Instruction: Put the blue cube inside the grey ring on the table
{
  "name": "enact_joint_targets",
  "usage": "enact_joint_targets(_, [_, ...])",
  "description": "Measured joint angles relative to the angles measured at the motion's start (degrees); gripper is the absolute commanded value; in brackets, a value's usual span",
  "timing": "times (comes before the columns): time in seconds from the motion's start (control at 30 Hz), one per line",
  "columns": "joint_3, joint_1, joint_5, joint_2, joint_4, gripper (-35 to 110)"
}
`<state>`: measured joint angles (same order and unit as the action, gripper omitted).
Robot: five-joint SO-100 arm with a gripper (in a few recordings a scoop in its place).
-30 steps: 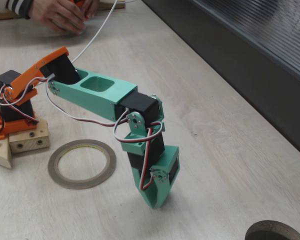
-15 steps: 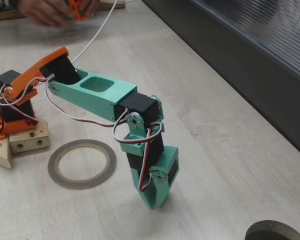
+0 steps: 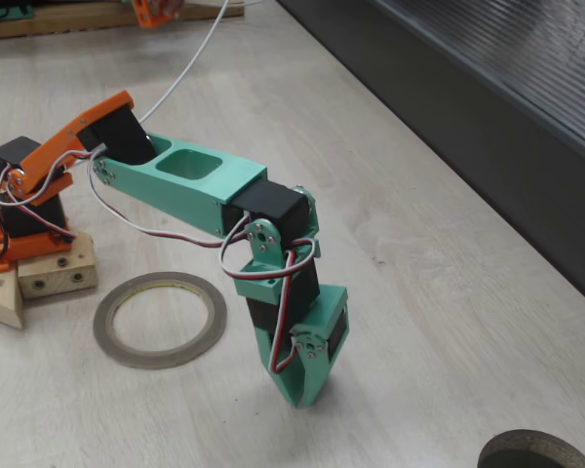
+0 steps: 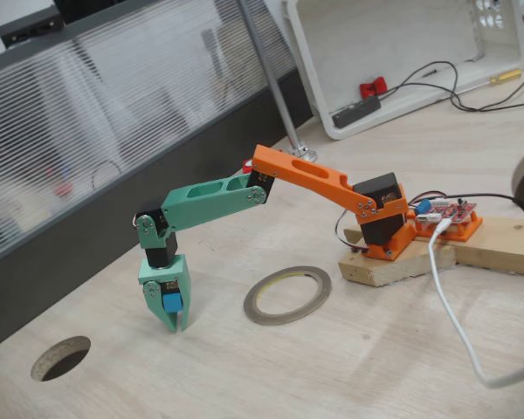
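In both fixed views the grey ring (image 3: 160, 319) (image 4: 287, 295) lies flat on the desk (image 3: 439, 292) (image 4: 332, 367), between the arm's base block (image 3: 49, 273) (image 4: 393, 262) and the claw (image 3: 299, 390) (image 4: 172, 319). The blue cube (image 4: 170, 300) sits in the claw, above the desk, apart from the ring. A round hole (image 4: 61, 358) in the desk lies left of the claw. A ribbed panel (image 4: 113, 113) stands behind.

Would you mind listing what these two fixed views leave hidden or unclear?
- The blue cube: one face shows between the end effector fingers in a fixed view; in a fixed view from behind, the end effector body hides it.
- Whether the fingertips touch the table: unclear.
- The round hole in the desk: cut off by the bottom edge.
- The grey ring: fully visible, empty.
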<state>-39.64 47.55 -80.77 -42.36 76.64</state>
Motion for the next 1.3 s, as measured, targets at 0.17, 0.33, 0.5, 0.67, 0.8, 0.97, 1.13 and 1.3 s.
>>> enact_joint_targets(0.17, [-2.4,-0.2,0.0,-8.3,0.0,0])
enact_joint_targets(0.33, [-15.8,-0.2,0.0,-14.9,0.0,0])
enact_joint_targets(0.5, [-26.1,0.0,0.0,-25.0,0.0,0])
enact_joint_targets(0.67, [-35.2,-0.1,0.0,-34.0,0.0,0])
enact_joint_targets(0.8, [-43.2,-0.1,0.0,-40.1,0.0,0])
enact_joint_targets(0.97, [-54.0,-0.1,0.0,-48.6,0.0,0])
enact_joint_targets(1.13, [-61.5,-0.2,0.0,-55.8,-0.1,0])
enact_joint_targets(1.3, [-68.2,-0.1,0.0,-61.8,0.0,0])
